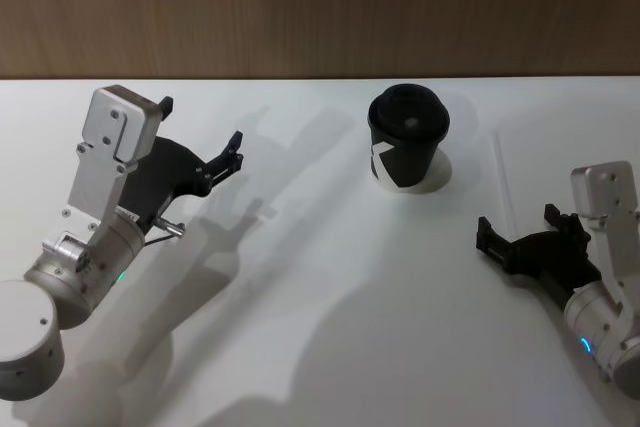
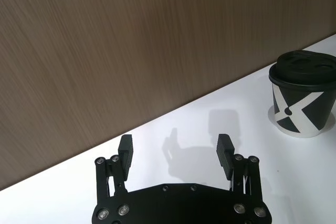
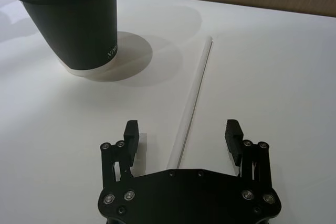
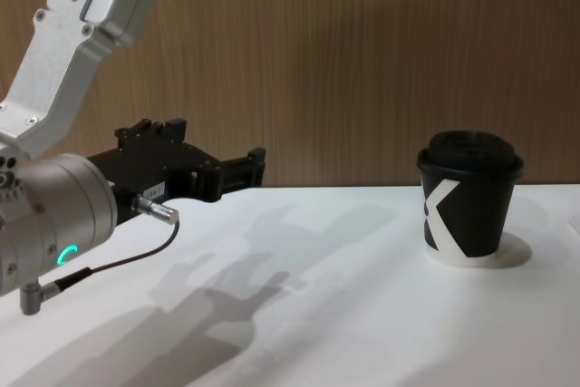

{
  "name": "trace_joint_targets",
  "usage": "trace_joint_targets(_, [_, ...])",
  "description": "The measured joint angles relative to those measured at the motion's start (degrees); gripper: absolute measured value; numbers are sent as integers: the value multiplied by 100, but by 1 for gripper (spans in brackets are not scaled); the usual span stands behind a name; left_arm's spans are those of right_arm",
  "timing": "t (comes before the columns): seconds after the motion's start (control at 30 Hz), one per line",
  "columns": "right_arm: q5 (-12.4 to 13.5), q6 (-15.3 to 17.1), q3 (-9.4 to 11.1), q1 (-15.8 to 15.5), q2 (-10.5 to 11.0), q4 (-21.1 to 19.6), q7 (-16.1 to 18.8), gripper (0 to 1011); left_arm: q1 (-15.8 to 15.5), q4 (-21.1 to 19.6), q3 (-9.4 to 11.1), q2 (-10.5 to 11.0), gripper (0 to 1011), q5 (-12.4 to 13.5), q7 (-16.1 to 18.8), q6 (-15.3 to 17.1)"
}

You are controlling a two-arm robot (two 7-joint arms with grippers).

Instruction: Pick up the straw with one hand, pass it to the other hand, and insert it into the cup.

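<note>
Plainly, nothing is yet done: the thin white drinking straw (image 3: 193, 98) lies flat on the white desk (image 1: 300, 297), near the black paper cup (image 1: 408, 142) with its domed black plastic lid, on the cup's right. The right pincer (image 3: 182, 129), fingers apart, is lined up at the straw's near end, gripping nothing. The left pincer (image 2: 175, 142), likewise spread and empty, hangs well apart on the cup's other side. Pickup, handover and insertion all lie ahead.

The cup (image 1: 408, 147) stands on the worktop (image 1: 320, 277). The straw (image 3: 194, 95) lies flat just right of the cup. The right gripper (image 1: 515, 227) sits right-front of the cup at the straw's near end, and the left gripper (image 1: 200, 125) is well left of the cup.
</note>
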Motion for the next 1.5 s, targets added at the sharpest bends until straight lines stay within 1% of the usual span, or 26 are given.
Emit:
trace_joint_targets(0.5, [38,-7,58,43,-85,92,134,1001,0,0,0,0,1003,0,0,0])
trace_joint_targets(0.57, [41,-7,60,47,-91,98,144,978,0,0,0,0,1003,0,0,0])
trace_joint_targets(0.7, [48,-7,65,52,-103,108,159,893,0,0,0,0,1003,0,0,0])
trace_joint_targets(0.73, [49,-7,67,54,-106,114,163,843,0,0,0,0,1003,0,0,0])
trace_joint_targets(0.77, [49,-7,67,54,-106,114,163,843,0,0,0,0,1003,0,0,0])
trace_joint_targets(0.83, [51,-7,70,57,-111,118,167,788,0,0,0,0,1003,0,0,0])
trace_joint_targets(0.87, [53,-7,70,58,-114,121,171,732,0,0,0,0,1003,0,0,0])
trace_joint_targets(0.97, [54,-6,72,59,-119,125,177,675,0,0,0,0,1003,0,0,0])
trace_joint_targets(1.0, [55,-6,73,60,-121,126,181,617,0,0,0,0,1003,0,0,0])
trace_joint_targets(1.07, [56,-5,75,62,-123,129,186,560,0,0,0,0,1003,0,0,0])
trace_joint_targets(1.1, [56,-5,75,62,-124,130,187,514,0,0,0,0,1003,0,0,0])
trace_joint_targets(1.17, [57,-5,76,63,-125,131,188,473,0,0,0,0,1003,0,0,0])
trace_joint_targets(1.23, [59,-5,78,64,-126,132,190,391,0,0,0,0,1003,0,0,0])
trace_joint_targets(1.3, [60,-4,79,65,-127,134,192,330,0,0,0,0,1003,0,0,0])
trace_joint_targets(1.33, [60,-4,79,66,-127,134,193,330,0,0,0,0,1003,0,0,0])
trace_joint_targets(1.4, [62,-4,79,66,-129,136,194,230,0,0,0,0,1003,0,0,0])
trace_joint_targets(1.47, [63,-4,79,67,-129,137,196,194,0,0,0,0,1003,0,0,0])
trace_joint_targets(1.5, [64,-4,79,68,-130,138,197,160,0,0,0,0,1003,0,0,0])
